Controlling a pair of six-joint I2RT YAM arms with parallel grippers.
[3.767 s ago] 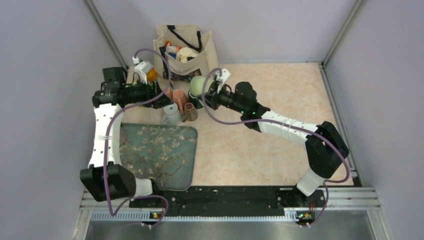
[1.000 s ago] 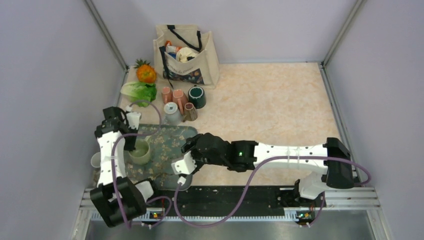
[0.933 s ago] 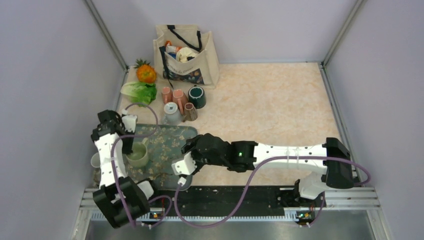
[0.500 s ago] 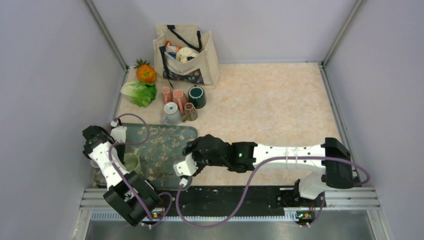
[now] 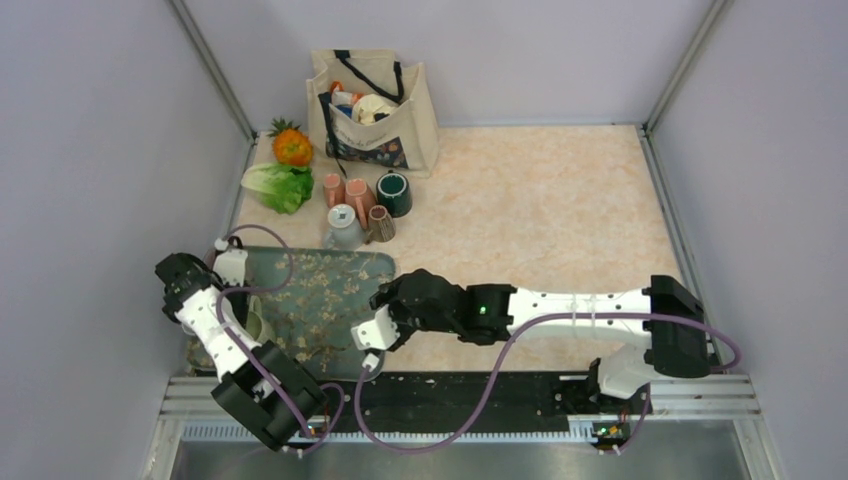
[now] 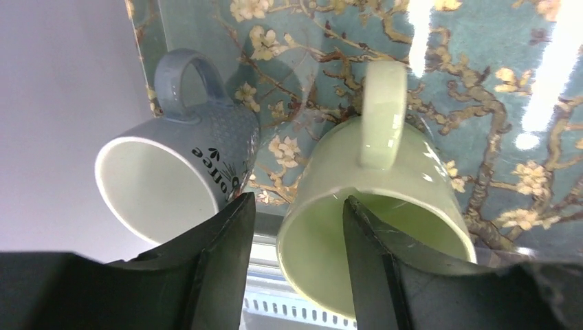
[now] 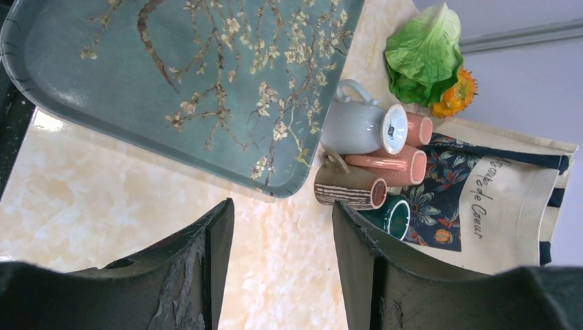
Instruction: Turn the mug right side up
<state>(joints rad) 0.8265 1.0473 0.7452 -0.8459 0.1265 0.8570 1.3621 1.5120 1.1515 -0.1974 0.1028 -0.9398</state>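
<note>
**Green mug stands mouth-up under the open left gripper; withdrawal line is the item to watch**

Finding 1. The left gripper [image 6: 297, 210] has its jaws parted about halfway and clamps nothing. The near wall of the green mug [image 6: 405, 175] sits in the gap between the fingers. One finger overlaps the mug's mouth and the other stands outside it. How deep the inner finger reaches cannot be told.

Finding 2. The mug stands on the flowered tray [image 6: 495, 69], directly ahead of the fingertips. Its mouth faces back toward the wrist, so its long axis runs roughly along the fingers. Its handle is on the far side from the gripper.

Finding 3. A grey mug [image 6: 206, 137] is just beside the outer finger, apart from the green mug and also mouth toward the wrist. Whether it rests fully on the tray cannot be told.

Finding 4. The right gripper [image 7: 282, 207] is likewise parted about halfway and empty. It hangs beyond the tray's opposite edge, well apart from the mug. The left arm is plainly the nearer.

Assessment. The mug appears right side up, so the task reads as all but done. The coming move should be a straight retreat along the mug's axis. A sideways drift risks the inner finger catching the rim, or the outer finger knocking the grey mug.
</note>
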